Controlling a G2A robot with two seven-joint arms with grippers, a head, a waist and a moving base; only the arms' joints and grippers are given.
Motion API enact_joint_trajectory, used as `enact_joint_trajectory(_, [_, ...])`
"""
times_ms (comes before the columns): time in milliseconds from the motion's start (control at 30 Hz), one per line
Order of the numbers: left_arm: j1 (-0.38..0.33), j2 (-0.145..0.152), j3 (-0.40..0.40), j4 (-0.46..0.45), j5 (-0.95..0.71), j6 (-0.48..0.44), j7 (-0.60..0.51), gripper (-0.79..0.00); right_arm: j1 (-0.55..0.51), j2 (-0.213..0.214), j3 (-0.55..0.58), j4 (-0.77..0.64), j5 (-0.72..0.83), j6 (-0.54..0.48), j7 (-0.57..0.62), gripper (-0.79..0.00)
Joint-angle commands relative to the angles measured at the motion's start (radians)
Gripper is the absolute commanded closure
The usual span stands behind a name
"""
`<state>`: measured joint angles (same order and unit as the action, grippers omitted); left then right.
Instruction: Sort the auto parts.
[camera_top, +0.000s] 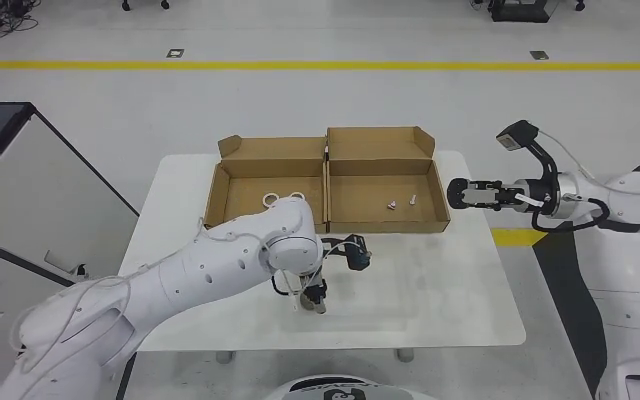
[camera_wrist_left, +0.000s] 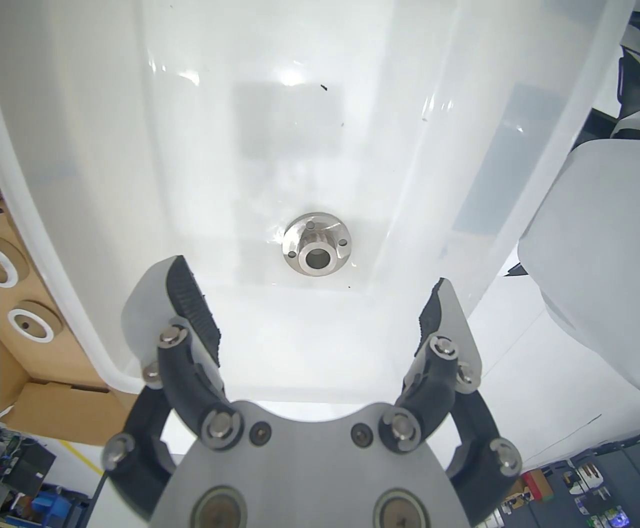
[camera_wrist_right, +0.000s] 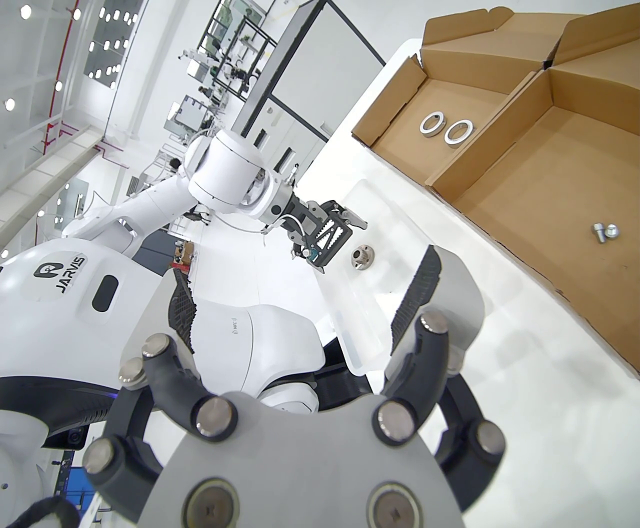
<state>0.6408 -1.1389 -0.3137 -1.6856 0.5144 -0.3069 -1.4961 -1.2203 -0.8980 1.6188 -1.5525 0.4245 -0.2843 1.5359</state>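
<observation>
At the left, a shallow brown cardboard box (camera_top: 245, 210) is sitting on the smooth white desk (camera_top: 440, 290), holding two flat, pale rings (camera_wrist_right: 432, 123) that are lying side by side on its floor. In front of it, the left claw (camera_wrist_left: 306, 279) is hanging wide open over a translucent plastic tray (camera_wrist_left: 100, 200) with rounded corners. Its ribbed black pads (camera_wrist_left: 192, 300) are standing apart and gripping nothing. A round, shiny metal flanged hub (camera_wrist_left: 316, 250), bored through the middle and with small holes in its flange, is resting on the tray's floor just beside the claw's tips. A second cardboard box (camera_top: 435, 205), touching the first, is carrying two small silver bolts (camera_wrist_right: 605, 231) lying close together. Over the desk's right edge, the right claw (camera_top: 453, 192) is hovering open and empty beside that box.
</observation>
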Motion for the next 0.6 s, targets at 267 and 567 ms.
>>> enact_joint_trajectory(267, [-0.012, -0.016, 0.034, 0.068, -0.015, -0.013, -0.004, -0.496, 0.0, 0.0, 0.0, 0.0, 0.0, 0.0, 0.0, -0.785])
enact_joint_trajectory(567, [-0.042, -0.027, 0.101, 0.12, -0.041, -0.022, 0.005, -0.437, 0.0, 0.0, 0.0, 0.0, 0.0, 0.0, 0.0, -0.785])
